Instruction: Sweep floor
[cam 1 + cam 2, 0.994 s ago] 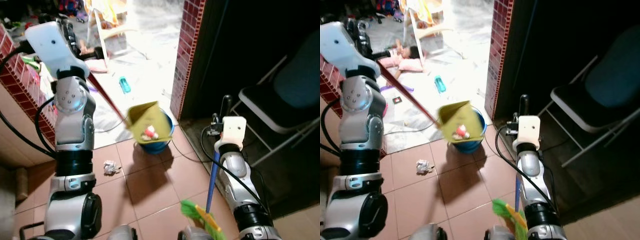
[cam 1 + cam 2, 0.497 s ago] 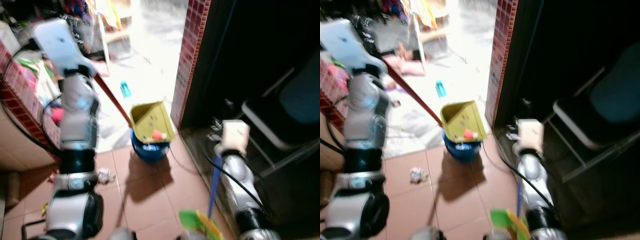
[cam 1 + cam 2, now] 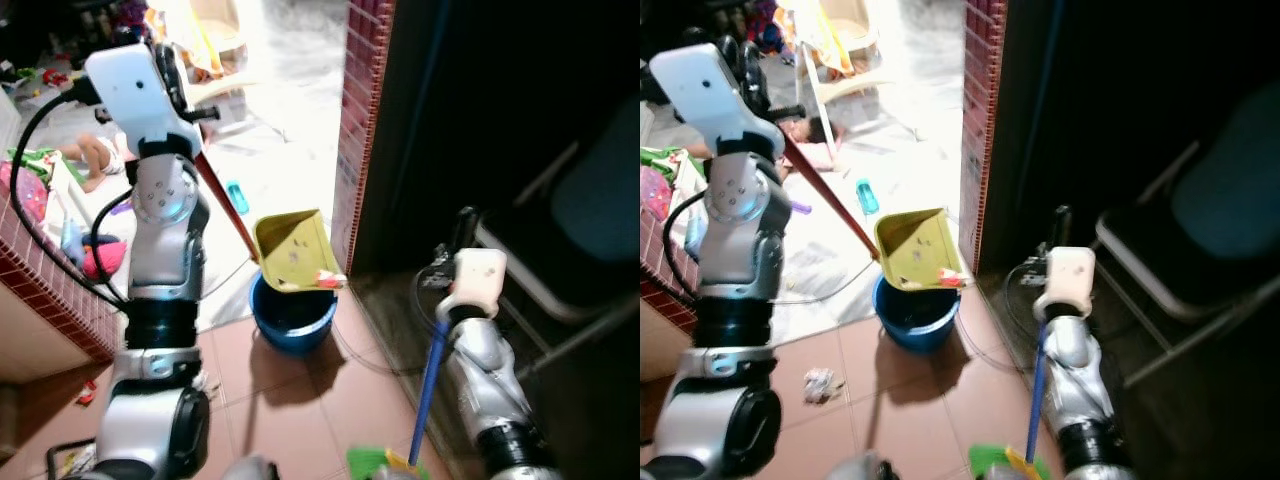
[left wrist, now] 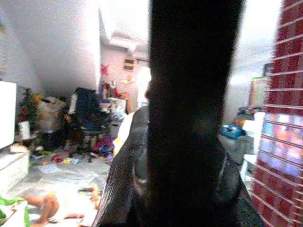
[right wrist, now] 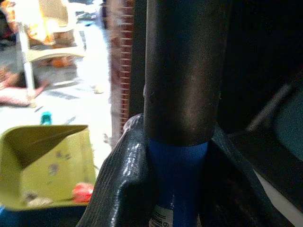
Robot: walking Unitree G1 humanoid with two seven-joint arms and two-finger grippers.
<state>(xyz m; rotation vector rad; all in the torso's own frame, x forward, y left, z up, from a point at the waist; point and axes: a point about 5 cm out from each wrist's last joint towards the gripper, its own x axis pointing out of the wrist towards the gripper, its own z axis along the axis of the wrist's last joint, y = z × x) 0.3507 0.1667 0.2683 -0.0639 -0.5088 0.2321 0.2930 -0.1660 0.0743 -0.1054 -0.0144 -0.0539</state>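
Two tools in play: a dustpan and a broom. Dustpan is yellow-green w/ a long dark-red handle running up and left to the left gripper; pan is tipped over the bucket's rim, a red scrap and pale bits sitting at its low edge. Bucket is blue, round, on the reddish tile floor just under the pan; can't tell what's inside, it reads dark. A crumpled paper wad lies on the tiles left of the bucket, well apart from it. Broom has a blue shaft w/ a black upper sleeve and green bristles low down by the robot's feet, right of the bucket.

Left wrist view: black fingers pressed around the dark handle. Right wrist view: right gripper fingers clamped on the blue shaft just below the black sleeve. A brick pillar stands behind the bucket, a folding chair at far right in the dark.
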